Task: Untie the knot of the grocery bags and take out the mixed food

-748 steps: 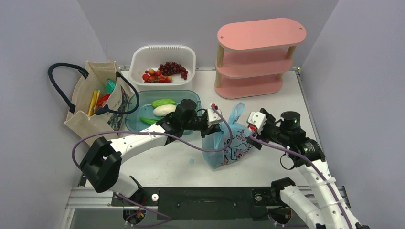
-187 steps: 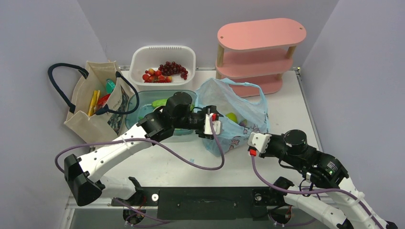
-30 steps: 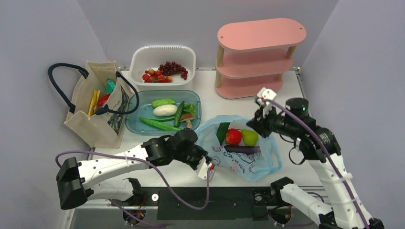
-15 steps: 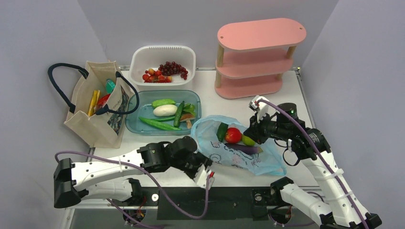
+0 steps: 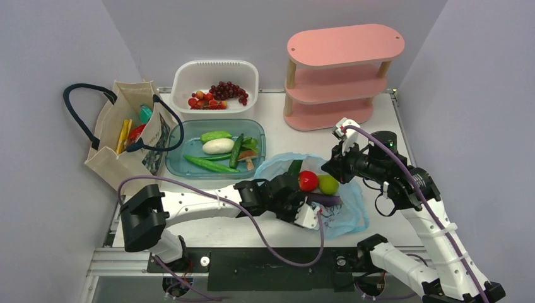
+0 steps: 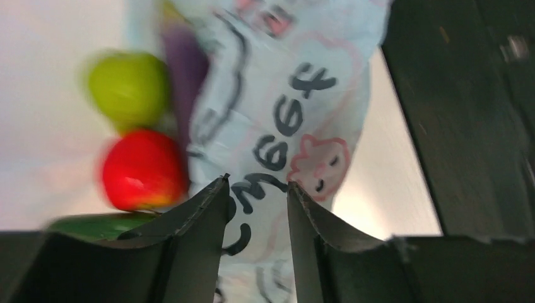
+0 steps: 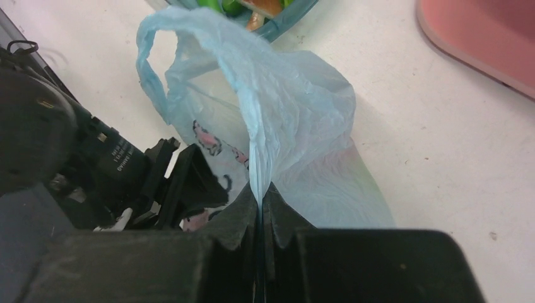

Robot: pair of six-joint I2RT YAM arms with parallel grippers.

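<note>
The light blue grocery bag [image 5: 344, 211] lies slack and open on the table, and no knot shows on it. A red fruit [image 5: 308, 180], a green pear [image 5: 327, 184] and a purple eggplant [image 5: 326, 199] rest in its mouth. My right gripper [image 5: 329, 169] is shut on a fold of the bag's rim [image 7: 260, 170], holding it up. My left gripper [image 5: 314, 213] is at the bag's near side, open, with printed film [image 6: 277, 126] showing between the fingers [image 6: 205, 211]. The canvas tote [image 5: 129, 158] stands far left with snack packets [image 5: 124, 134] inside.
A clear teal tub [image 5: 214, 122] of vegetables sits just behind the bag. Behind that is a white slotted basket [image 5: 189, 76] with grapes. A pink shelf unit [image 5: 344, 76] stands at the back right. The black front rail [image 5: 271, 259] runs close below my left gripper.
My left gripper swung right from the table's front edge to the bag's near side and opened. The bag's mouth spread open. The right gripper closed on the bag and rose a little.
</note>
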